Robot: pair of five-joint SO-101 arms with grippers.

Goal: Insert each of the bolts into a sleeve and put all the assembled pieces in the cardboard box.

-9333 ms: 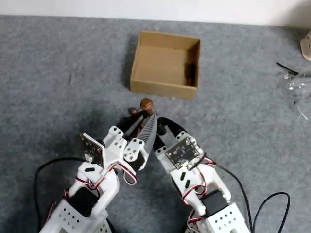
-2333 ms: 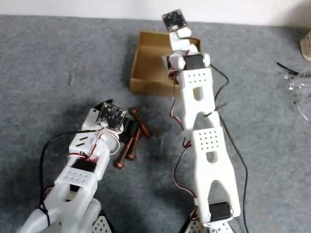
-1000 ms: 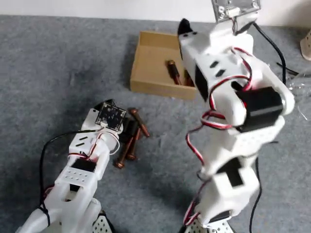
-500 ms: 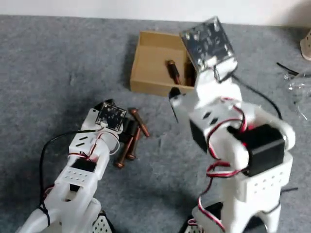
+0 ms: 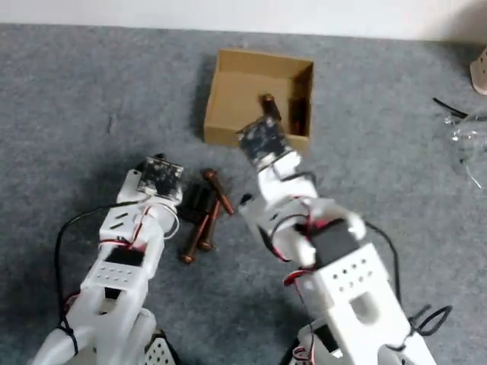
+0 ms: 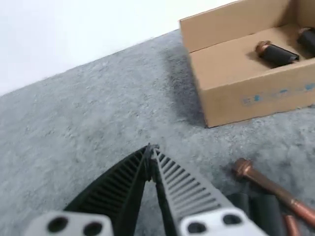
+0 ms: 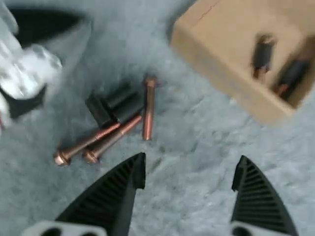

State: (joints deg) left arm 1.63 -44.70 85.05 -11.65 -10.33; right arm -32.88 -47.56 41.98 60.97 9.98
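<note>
- The right arm (image 5: 335,258) is the big change. A couple of seconds back it was stretched out over the box, then it lifted, and now it's pulled back low over the carpet between the box and the loose parts.
- The right gripper (image 7: 191,164) has its jaws spread wide with nothing in them, hovering over bare carpet just short of the parts.
- The left arm (image 5: 125,255) has barely budged in the last couple of seconds, maybe a hair to the side. About nine seconds ago both grippers were pinched together on a part just in front of the box.
- The left gripper (image 6: 150,150) has its jaws closed tip to tip with nothing between them, near the carpet beside the loose bolts.
- The box (image 5: 228,137) hasn't moved, but it now holds two pieces (image 5: 268,104) lying apart on its floor. It had one about nine seconds ago.
- The three loose bolts (image 5: 199,232) and three black sleeves (image 5: 199,201) are bunched together between the arms, in the same spot as a couple of seconds ago.
- The surface is grey carpet (image 5: 91,91), with a white wall (image 5: 228,11) along the far edge.
- Some clear plastic (image 5: 466,129) and a thin black cable (image 5: 449,106) sit way off to the side, well away from everything.
</note>
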